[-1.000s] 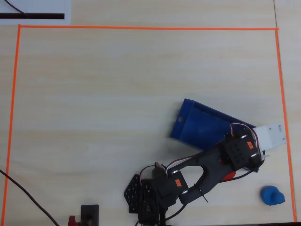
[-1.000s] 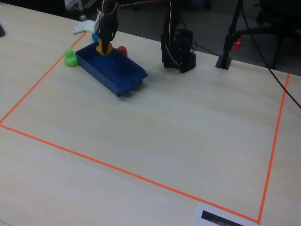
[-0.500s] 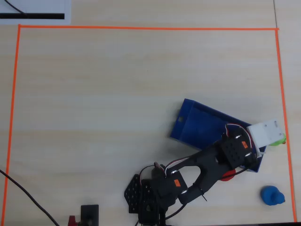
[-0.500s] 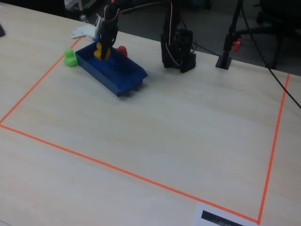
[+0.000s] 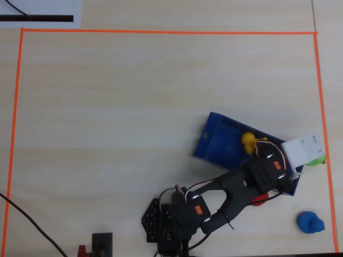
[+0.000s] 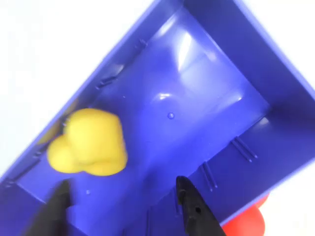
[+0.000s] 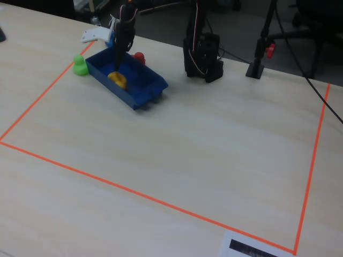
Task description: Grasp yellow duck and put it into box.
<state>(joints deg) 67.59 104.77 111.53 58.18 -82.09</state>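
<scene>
Hand (image 6: 125, 206) hangs over the blue box (image 6: 206, 98), its two dark fingers spread apart at the bottom of the wrist view and pinching nothing; the yellow duck (image 6: 88, 142) lies free on the box floor at lower left of that frame, against the long wall. Task looks essentially done: duck inside the box, right of centre in the overhead view, only the arm's withdrawal seemingly left. No brand, label or legible writing on box, ducks or surface (image 5: 134, 107).
</scene>
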